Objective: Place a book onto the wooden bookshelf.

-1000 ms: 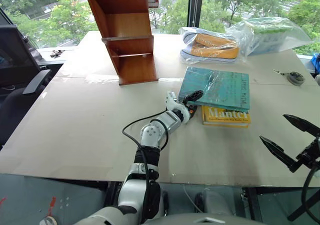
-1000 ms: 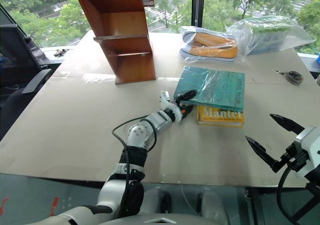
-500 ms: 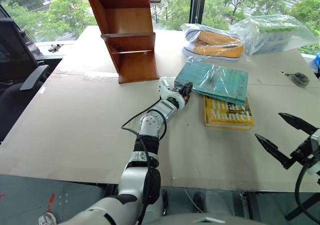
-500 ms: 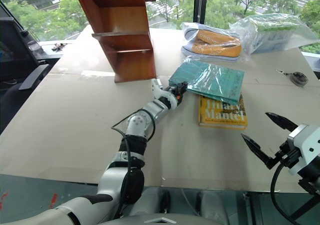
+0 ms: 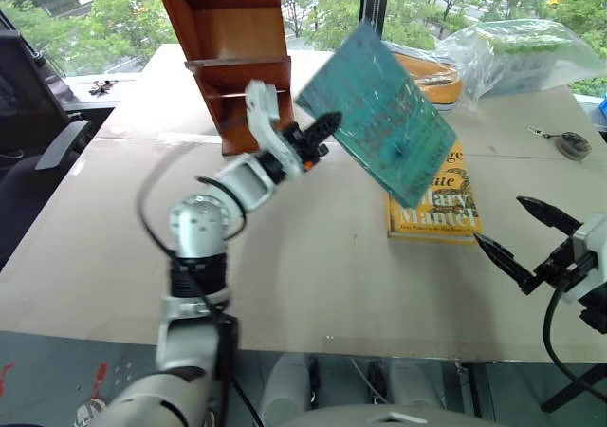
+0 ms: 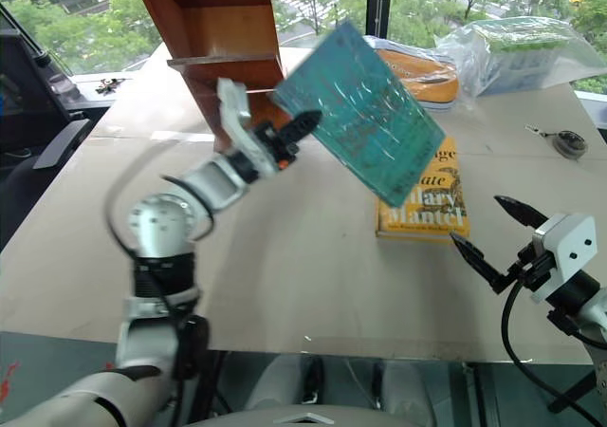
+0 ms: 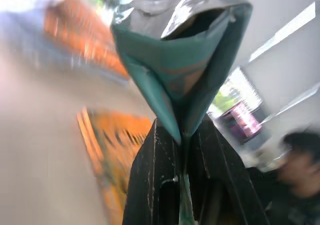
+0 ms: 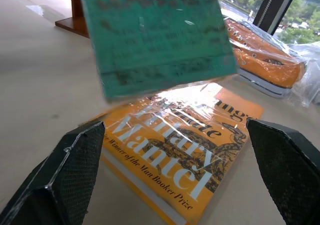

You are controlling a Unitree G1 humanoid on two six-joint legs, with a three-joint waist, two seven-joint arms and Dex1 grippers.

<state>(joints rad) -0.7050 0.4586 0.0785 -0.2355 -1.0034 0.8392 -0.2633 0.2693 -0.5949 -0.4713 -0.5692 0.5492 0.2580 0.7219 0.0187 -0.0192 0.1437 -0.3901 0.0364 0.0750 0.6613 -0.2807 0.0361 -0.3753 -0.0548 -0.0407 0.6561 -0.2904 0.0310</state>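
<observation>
We see the book (image 5: 379,114) lifted above the table (image 5: 114,218), tilted over the second book (image 5: 438,204) lying flat beneath it, the wooden bookshelf (image 5: 228,47) behind and to its left, bagged shoes (image 5: 438,78) behind it on the table

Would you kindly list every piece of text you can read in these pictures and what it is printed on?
"Hilary Mantel" – cover of the yellow book.
"Winner of the Man Booker Prize" – same cover, small line along its edge.
Dark lettering on the teal book, held up by the left gripper – too blurred to read.
</observation>
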